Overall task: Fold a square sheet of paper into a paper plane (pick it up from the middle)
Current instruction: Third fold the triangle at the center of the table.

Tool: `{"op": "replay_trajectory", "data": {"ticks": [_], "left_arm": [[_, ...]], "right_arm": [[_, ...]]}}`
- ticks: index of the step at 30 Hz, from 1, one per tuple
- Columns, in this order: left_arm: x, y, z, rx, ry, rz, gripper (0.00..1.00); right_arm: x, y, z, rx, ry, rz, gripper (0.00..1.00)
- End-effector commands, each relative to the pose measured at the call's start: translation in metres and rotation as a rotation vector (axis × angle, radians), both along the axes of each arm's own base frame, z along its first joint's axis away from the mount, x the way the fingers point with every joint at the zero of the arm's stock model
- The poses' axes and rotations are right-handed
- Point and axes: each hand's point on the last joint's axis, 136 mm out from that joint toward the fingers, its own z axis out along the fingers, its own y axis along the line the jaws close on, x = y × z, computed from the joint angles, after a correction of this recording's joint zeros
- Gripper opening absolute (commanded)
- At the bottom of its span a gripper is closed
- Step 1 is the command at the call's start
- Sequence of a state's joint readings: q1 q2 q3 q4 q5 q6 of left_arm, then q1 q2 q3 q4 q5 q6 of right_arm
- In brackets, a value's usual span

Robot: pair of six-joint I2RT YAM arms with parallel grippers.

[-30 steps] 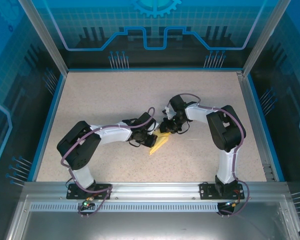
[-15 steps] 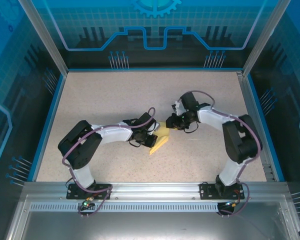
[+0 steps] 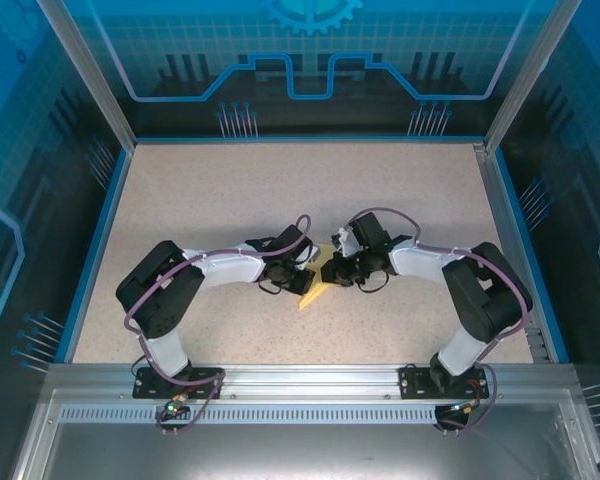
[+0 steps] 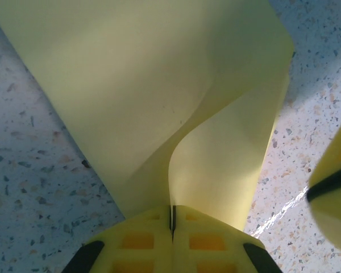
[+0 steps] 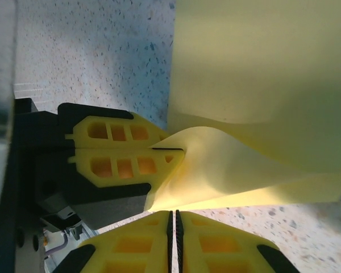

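Observation:
The square sheet of paper [image 3: 316, 289] is pale yellow and still broad, with one side curled over, on the table between the two arms. My left gripper [image 3: 307, 272] is shut on one curled layer of it; in the left wrist view the paper [image 4: 148, 85] rises straight out of the closed left gripper [image 4: 172, 208]. My right gripper [image 3: 331, 270] faces it from the right, a finger's width away. In the right wrist view the right gripper [image 5: 172, 215] is slightly open, and the paper's [image 5: 256, 68] lower edge lies just past the tips, not between the pads. The left gripper [image 5: 179, 149] pinches the fold there.
The speckled tabletop [image 3: 230, 190] is bounded by a blue rim [image 3: 98, 240] and transparent walls [image 3: 310, 60]. Both arm bases sit on the metal rail [image 3: 310, 380] at the near edge. The right arm's elbow [image 3: 490, 290] bulges out toward the right wall.
The right gripper pulled away to the right of the paper, then came back beside it, higher than before, and its jaws closed partway. The right elbow swung outward. The left arm kept its hold and stayed still.

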State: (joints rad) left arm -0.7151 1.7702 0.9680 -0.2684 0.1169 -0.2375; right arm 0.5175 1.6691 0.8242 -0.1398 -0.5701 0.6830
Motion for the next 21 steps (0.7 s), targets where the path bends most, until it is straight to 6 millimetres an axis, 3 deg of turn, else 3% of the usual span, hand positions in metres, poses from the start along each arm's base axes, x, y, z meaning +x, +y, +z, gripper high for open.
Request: {"op": "replay_trajectory", "data": {"ticks": [1, 12, 21], "left_arm": [[-0.002, 0.008, -0.008, 0.024, 0.026, 0.026, 0.04], [-0.001, 0.007, -0.007, 0.02, 0.023, 0.023, 0.04], [-0.001, 0.009, -0.008, 0.032, 0.022, 0.022, 0.04]], "right_arm": [[0.001, 0.008, -0.001, 0.04, 0.014, -0.002, 0.13], [0.006, 0.011, -0.02, 0.017, 0.051, -0.027, 0.14], [-0.003, 0.0, -0.039, -0.052, 0.082, -0.032, 0.14]]}}
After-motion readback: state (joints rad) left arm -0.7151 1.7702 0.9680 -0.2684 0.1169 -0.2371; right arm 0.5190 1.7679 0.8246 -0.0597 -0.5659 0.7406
